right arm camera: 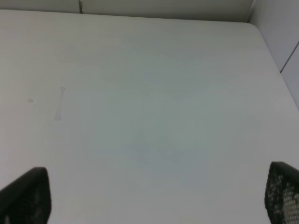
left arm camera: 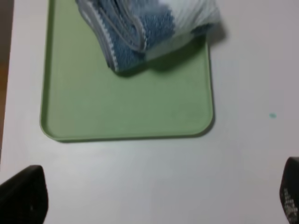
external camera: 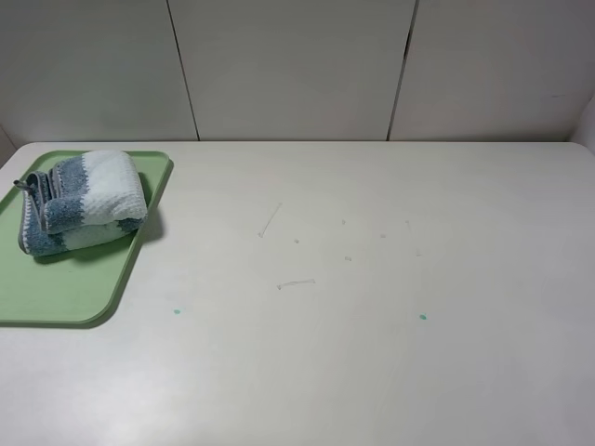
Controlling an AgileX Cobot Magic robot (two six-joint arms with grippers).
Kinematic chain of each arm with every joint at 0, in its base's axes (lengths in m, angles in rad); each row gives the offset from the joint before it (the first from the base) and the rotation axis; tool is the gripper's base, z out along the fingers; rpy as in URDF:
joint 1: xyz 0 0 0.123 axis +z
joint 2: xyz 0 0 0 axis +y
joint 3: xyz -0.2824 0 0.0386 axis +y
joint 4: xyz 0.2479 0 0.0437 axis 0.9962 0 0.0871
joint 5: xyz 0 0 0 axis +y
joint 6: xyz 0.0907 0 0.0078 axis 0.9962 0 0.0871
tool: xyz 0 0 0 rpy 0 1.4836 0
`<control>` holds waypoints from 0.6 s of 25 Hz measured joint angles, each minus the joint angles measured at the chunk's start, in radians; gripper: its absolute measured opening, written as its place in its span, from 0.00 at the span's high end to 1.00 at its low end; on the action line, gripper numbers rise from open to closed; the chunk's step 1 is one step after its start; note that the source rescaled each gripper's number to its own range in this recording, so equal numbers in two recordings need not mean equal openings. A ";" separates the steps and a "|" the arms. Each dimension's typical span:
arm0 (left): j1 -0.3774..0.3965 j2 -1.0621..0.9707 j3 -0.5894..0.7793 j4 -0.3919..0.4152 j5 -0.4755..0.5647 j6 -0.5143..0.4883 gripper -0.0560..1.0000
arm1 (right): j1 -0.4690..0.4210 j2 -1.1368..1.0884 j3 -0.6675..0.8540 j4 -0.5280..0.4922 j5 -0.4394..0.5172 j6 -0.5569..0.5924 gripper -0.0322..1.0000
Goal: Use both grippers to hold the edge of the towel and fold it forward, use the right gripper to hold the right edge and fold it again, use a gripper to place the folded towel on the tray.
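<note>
Nearest the lens in each wrist view are black fingertips at the frame's lower corners: the left gripper [left arm camera: 154, 196] and the right gripper [right arm camera: 154, 196] both stand spread wide with nothing between their fingers, only bare white table [external camera: 372, 353] beneath. Neither arm shows in the high view.

The towel [external camera: 84, 200] lies bundled in a thick fold on the tray [external camera: 56, 302], toward the tray's far end, at about ten o'clock from the table's middle. Its grey hem [left arm camera: 124, 23] runs along the stacked layers in the left wrist view.

By my judgement the folding and placing are done; the task looks finished. What remains is at most keeping both arms clear, since the towel sits on the tray, though loosely folded and with its right end over the rim.
</note>
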 joint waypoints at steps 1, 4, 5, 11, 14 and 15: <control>0.000 -0.032 0.007 -0.003 0.000 0.000 0.00 | 0.000 0.000 0.000 0.000 0.000 0.000 0.00; -0.003 -0.126 0.033 -0.007 0.000 0.000 0.00 | 0.000 0.000 0.000 0.000 0.000 0.000 0.00; -0.008 -0.159 0.046 -0.008 0.000 0.000 0.00 | 0.000 0.000 0.000 0.000 0.000 0.000 0.00; -0.098 -0.327 0.183 -0.008 -0.067 0.000 0.00 | 0.000 0.000 0.000 0.000 0.000 0.000 0.00; -0.156 -0.388 0.275 -0.008 -0.140 -0.001 0.00 | 0.000 0.000 0.000 0.000 0.000 0.000 0.00; -0.174 -0.407 0.307 -0.007 -0.155 -0.009 0.00 | 0.000 0.000 0.000 0.000 0.000 0.000 0.00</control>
